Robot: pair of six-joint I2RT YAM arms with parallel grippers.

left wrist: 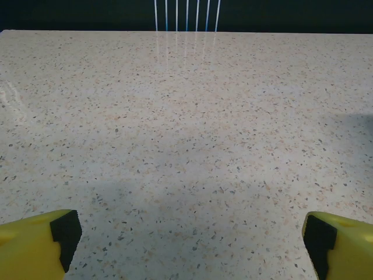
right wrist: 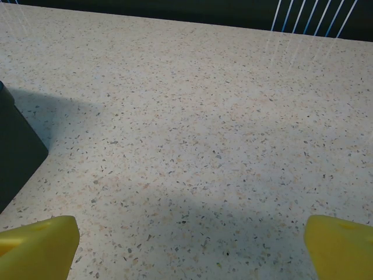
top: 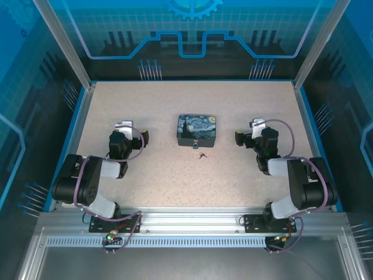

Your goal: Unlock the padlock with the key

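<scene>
Pinching tiny flat key [top: 202, 156] may skid it across tabletop [top: 245, 181], bumping padlock [top: 196, 144] just beside; left claw [left wrist: 186, 245], right claw [right wrist: 186, 245] both wide, empty.

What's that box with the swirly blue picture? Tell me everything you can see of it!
The tin is a small flat rectangle with rounded corners. Its lid is painted with a swirly blue night sky, yellow stars and a dark shape on the left. It looks like metal and seems shut. It lies flat near the middle of the speckled table. A tiny blue padlock sits at its near edge, and the key lies just in front, apart.
</scene>
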